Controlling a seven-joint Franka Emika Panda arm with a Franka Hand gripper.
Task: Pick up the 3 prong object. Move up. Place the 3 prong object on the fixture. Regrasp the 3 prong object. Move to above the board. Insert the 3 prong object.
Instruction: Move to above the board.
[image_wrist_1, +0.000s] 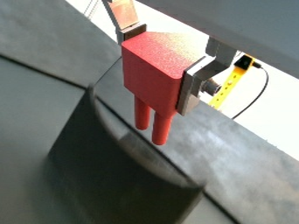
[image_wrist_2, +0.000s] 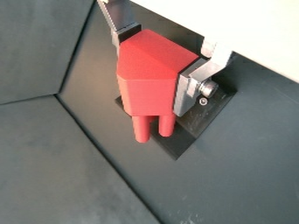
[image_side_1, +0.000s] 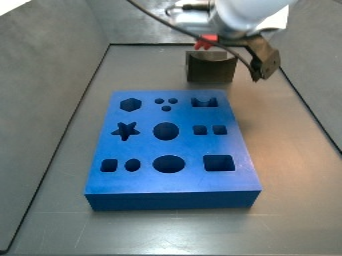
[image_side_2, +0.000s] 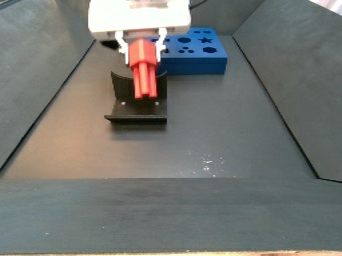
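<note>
Gripper (image_wrist_2: 162, 63) fingers (image_wrist_2: 195, 83) clamp the red 3 prong object (image_wrist_2: 152, 74) above the fixture (image_side_2: 138, 103), hiding its notch.

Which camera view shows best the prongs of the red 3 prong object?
A wrist view shows the 3 prong object best: its prongs hang clear below the gripper, over the fixture. The side views show it small; one barely shows it.

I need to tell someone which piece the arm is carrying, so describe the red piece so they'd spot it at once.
Start at the big blue board, then look to the dark fixture beside it. Right above that hangs the gripper, jaws shut on the 3 prong object: the only red thing here, a chunky block with round prongs pointing down.
</note>
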